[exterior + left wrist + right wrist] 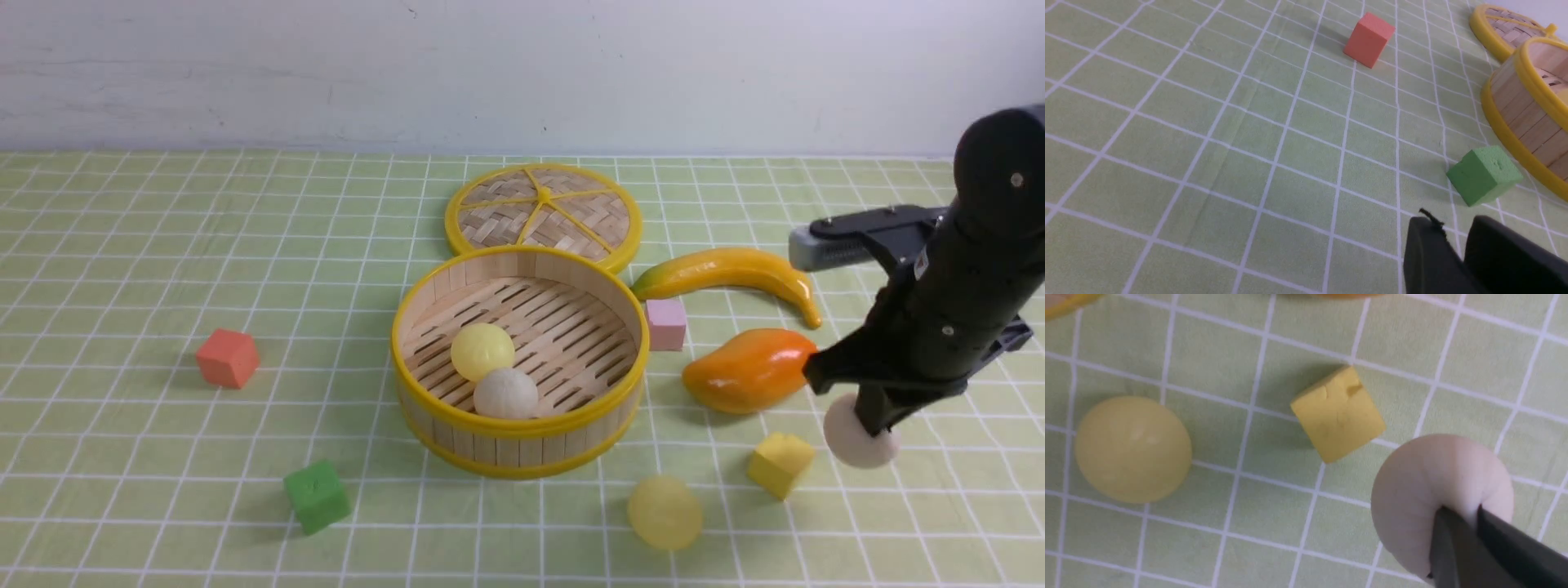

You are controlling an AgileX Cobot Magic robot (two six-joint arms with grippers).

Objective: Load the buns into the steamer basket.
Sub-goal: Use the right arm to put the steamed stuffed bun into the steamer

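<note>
The steamer basket (522, 426) stands mid-table and holds two buns, a pale yellow bun (482, 351) and an off-white bun (505, 393). A second yellow bun (664, 512) (1133, 449) lies on the cloth in front of the basket, to its right. My right gripper (878, 420) (1470, 514) is shut on a pleated off-white bun (853, 441) (1429, 486) just above the cloth at the right. My left gripper (1453, 222) is out of the front view. It hovers over the cloth near the basket's side (1527, 118), its fingers slightly apart and empty.
The woven lid (543, 214) lies behind the basket. A banana (735, 273), an orange mango (747, 369) and a pink cube (666, 323) sit right of it. A yellow cube (780, 464) is beside the held bun. A red cube (228, 358) and a green cube (317, 495) lie left.
</note>
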